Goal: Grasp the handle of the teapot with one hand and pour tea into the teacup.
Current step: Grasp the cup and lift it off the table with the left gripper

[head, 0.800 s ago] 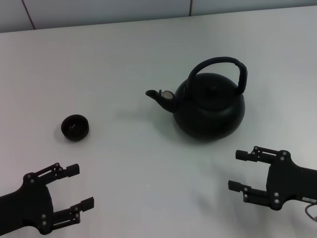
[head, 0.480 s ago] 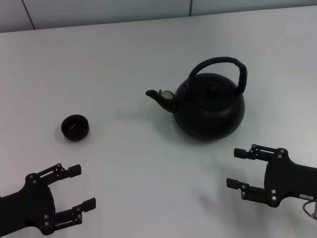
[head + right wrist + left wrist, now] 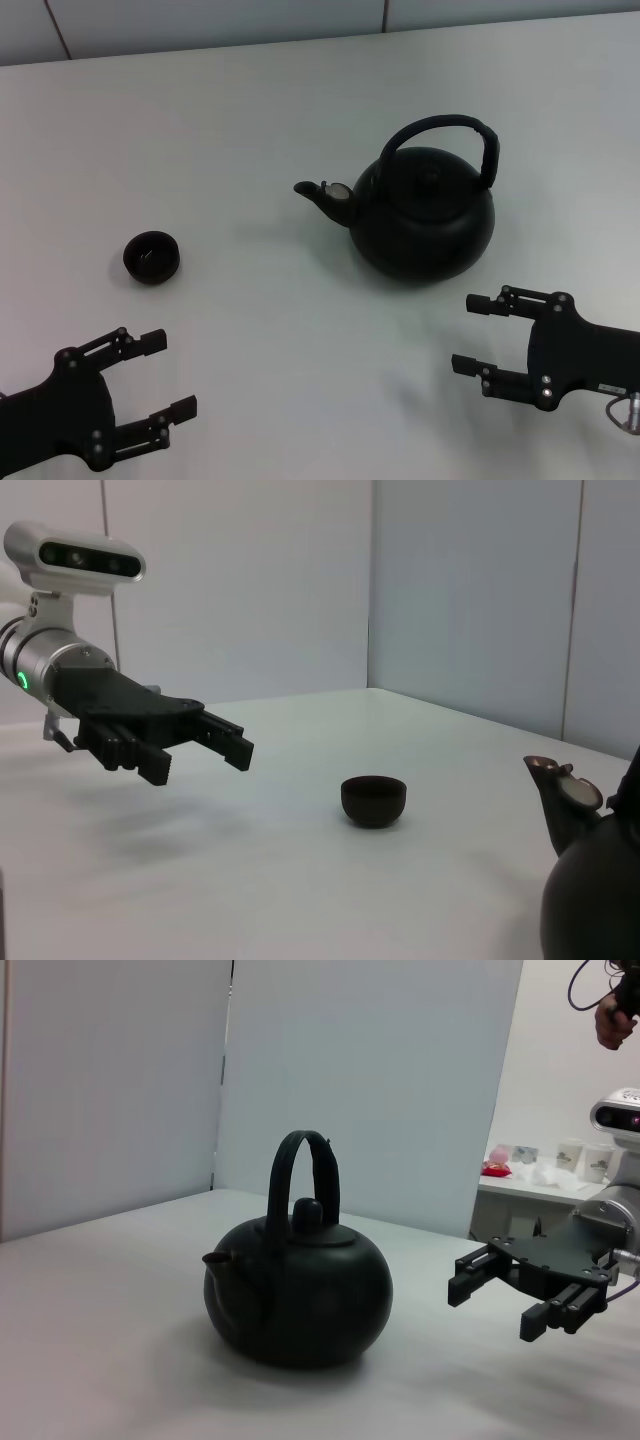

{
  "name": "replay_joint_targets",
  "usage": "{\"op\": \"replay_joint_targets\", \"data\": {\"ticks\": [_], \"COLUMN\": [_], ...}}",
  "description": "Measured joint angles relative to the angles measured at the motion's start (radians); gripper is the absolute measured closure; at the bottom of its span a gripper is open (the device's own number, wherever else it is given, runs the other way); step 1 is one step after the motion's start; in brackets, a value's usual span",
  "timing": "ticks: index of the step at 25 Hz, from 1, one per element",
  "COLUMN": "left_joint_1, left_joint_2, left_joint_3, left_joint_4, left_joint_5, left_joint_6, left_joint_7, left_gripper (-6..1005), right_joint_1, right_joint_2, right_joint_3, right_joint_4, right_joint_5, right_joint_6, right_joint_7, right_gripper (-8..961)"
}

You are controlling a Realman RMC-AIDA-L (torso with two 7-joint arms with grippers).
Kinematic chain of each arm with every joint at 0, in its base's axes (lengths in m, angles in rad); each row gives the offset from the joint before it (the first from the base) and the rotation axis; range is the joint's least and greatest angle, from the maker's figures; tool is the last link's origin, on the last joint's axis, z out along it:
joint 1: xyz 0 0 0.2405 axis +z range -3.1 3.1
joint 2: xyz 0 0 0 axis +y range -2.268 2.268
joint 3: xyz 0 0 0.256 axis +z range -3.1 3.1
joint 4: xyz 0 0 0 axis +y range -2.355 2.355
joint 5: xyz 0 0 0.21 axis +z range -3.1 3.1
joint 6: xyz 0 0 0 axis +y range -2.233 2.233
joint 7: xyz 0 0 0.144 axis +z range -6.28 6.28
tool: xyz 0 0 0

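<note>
At the near left of the white table [image 3: 250,100], the left gripper [image 3: 162,375] hung just above the surface with its fingers spread and nothing between them. Beyond it and a little to its right sat the teacup [image 3: 151,257], upright, apart from everything else; small and light as it looked, it would probably skid or tip at a slight knock.

Near the middle of the table stood the teapot [image 3: 423,215], upright, its spout [image 3: 318,193] pointing toward the teacup's side, with a wide bare stretch between the two. The lid [image 3: 428,180] sat in place under the handle [image 3: 450,130], which arched over the top. The pot looked like heavy, rigid cast metal with a matte skin, so it would likely swing below a grip and pull hard on the wrist when tilted. The thicker wrapped stretch at the crown of the hoop seemed the best hold, centred, so the pot would hang level.

At the near right, the right gripper [image 3: 478,334] hovered close in front of the teapot, fingers apart and empty, aimed leftward, not touching it.
</note>
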Motion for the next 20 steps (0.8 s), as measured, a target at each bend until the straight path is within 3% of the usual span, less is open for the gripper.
{"op": "replay_joint_targets", "data": {"ticks": [6, 11, 13, 14, 20], "left_joint_1": [-0.004, -0.001, -0.001, -0.005, -0.014], "left_joint_2": [-0.007, -0.006, -0.006, -0.004, -0.006], "left_joint_3": [-0.001, -0.032, -0.032, -0.077, -0.108], "left_joint_4": [-0.004, -0.043, -0.043, -0.077, -0.097], "left_joint_5": [-0.050, -0.237, -0.237, -0.301, -0.327], "left_joint_6": [-0.003, -0.063, -0.063, -0.096, -0.105], "left_joint_7": [0.007, 0.048, 0.048, 0.086, 0.109], "left_gripper": [201, 202, 202, 202, 202], "right_joint_1": [0.000, 0.000, 0.000, 0.000, 0.002], "right_joint_2": [0.000, 0.000, 0.000, 0.000, 0.001], "right_joint_3": [0.005, 0.009, 0.009, 0.009, 0.009], "right_joint_4": [-0.001, -0.003, -0.004, -0.004, -0.004], "right_joint_5": [0.000, 0.004, 0.005, 0.005, 0.007], "right_joint_6": [0.000, 0.000, 0.000, -0.001, -0.003], "right_joint_7": [0.000, -0.001, -0.002, -0.002, -0.005], "right_gripper": [282, 283, 283, 283, 283]}}
